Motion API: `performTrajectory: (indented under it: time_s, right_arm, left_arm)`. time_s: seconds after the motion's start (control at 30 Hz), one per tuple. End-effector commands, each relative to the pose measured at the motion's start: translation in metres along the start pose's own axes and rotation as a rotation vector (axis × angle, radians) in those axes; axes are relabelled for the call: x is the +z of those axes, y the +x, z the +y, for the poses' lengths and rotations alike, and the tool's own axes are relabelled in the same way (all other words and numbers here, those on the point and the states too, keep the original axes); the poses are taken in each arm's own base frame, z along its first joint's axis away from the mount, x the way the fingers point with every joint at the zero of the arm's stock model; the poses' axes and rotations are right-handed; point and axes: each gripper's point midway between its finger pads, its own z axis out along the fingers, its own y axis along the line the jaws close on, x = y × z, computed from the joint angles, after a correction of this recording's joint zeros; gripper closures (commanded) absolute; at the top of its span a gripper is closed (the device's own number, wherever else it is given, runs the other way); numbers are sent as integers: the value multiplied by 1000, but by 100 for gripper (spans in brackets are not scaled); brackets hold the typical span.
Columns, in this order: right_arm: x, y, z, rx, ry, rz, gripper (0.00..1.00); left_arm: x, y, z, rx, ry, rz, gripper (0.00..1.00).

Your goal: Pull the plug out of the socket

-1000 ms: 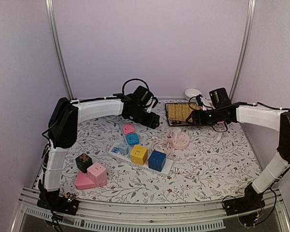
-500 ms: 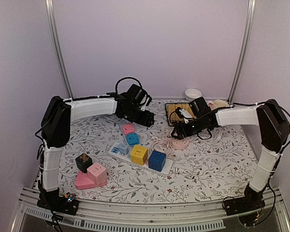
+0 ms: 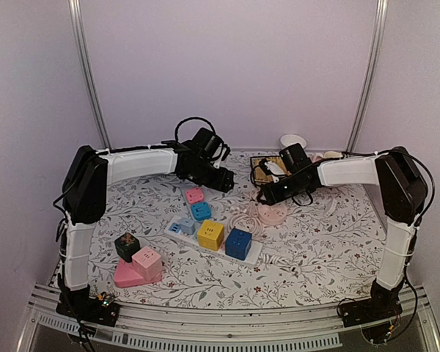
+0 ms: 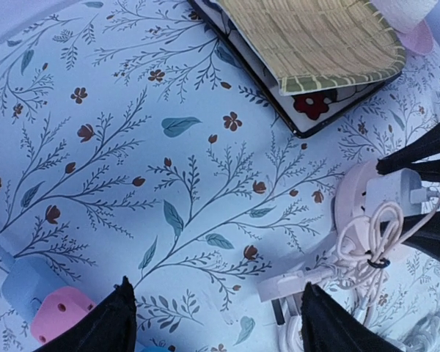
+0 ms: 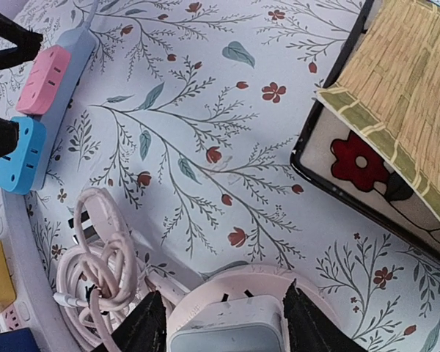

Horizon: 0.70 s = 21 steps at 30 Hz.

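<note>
Near edge of the floral cloth (image 3: 330, 249), left of centre: a pink base (image 3: 125, 276) carries a dark green cube (image 3: 127, 246) and a pink cube (image 3: 147, 260). Just beyond, a white power strip (image 3: 255, 254) lies diagonally with a yellow cube (image 3: 210, 235) and a dark blue cube (image 3: 238, 243) seated on it. Behind that, a pale blue strip (image 5: 77, 51) holds a pink adaptor (image 3: 195, 196) and a blue adaptor (image 3: 201, 211). A bundled white cable (image 5: 103, 257) lies between the strips and the socket.

Task item: the white plug (image 5: 224, 331) is seated in the round pink socket (image 5: 238, 281), mid-table, right of centre.

Right gripper (image 5: 224, 301): reaches in from the right. Its fingers (image 5: 150, 326) bear on both flanks of the plug with no gap visible on either side, so it is clamped on the plug.

Left gripper (image 4: 220, 323): hovers over bare cloth behind the adaptors, with the fingers well apart and nothing between them.

Far side: a black tray (image 5: 348, 176) with a bamboo mat (image 5: 403, 81) on it lies just behind the socket. A white bowl (image 3: 293, 140) sits by the back wall.
</note>
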Motion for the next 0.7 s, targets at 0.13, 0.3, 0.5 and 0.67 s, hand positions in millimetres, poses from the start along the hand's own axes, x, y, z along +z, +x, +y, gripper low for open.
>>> performTrajectory:
  time_s: [0.13, 0.3, 0.5, 0.67]
  right_arm:
    - [-3, -4, -10, 4, 69, -5, 63]
    - [-19, -2, -41, 104, 271, 4, 67]
    - [-45, 15, -74, 297, 503, 15, 68]
    - [-49, 33, -76, 439, 529, 29, 68]
  left_arm:
    - [-19, -20, 0, -3, 17, -59, 23]
    - [-18, -21, -8, 18, 46, -63, 23]
    - [-11, -18, -33, 80, 91, -54, 23]
    - [-3, -14, -62, 135, 151, -46, 22]
